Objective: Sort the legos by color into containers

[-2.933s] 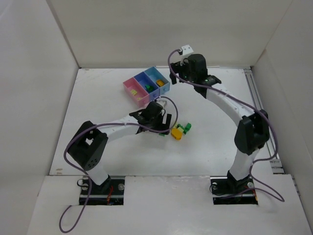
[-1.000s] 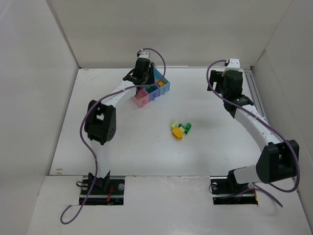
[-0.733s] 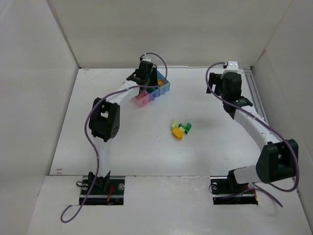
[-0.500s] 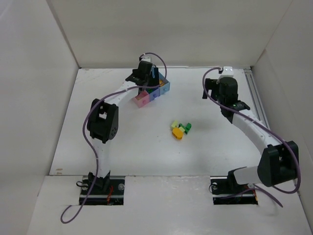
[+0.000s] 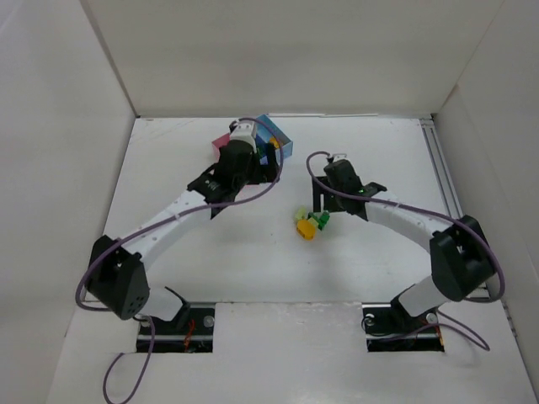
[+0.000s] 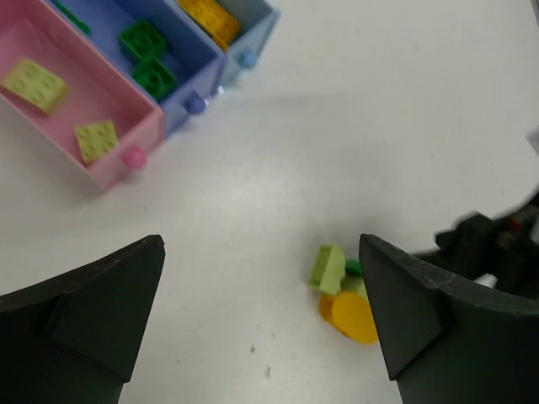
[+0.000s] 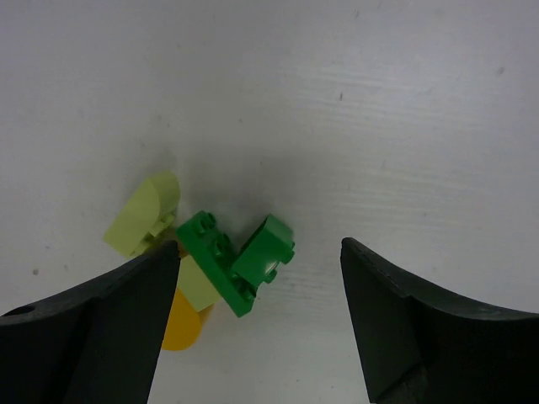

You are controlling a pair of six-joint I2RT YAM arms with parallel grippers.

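A small pile of legos (image 5: 310, 222) lies mid-table: two dark green bricks (image 7: 237, 257), pale yellow-green bricks (image 7: 148, 215) and an orange-yellow piece (image 7: 182, 325). My right gripper (image 5: 317, 205) hovers open and empty just above the pile, the green bricks between its fingers (image 7: 84, 337). The joined containers (image 5: 281, 140) stand at the far middle, partly hidden by my left wrist. The pink bin (image 6: 50, 126) holds two pale yellow-green bricks, the purple-blue bin (image 6: 181, 80) dark green ones, the light blue bin (image 6: 253, 25) an orange-yellow one. My left gripper (image 5: 268, 168) is open and empty beside the bins.
White walls enclose the table on the left, back and right. A metal rail (image 5: 446, 177) runs along the right edge. The right gripper's dark body (image 6: 497, 252) shows beside the pile in the left wrist view.
My right gripper has swung from the far right down to the pile at the middle. My left gripper has drawn back from above the bins toward the near side.
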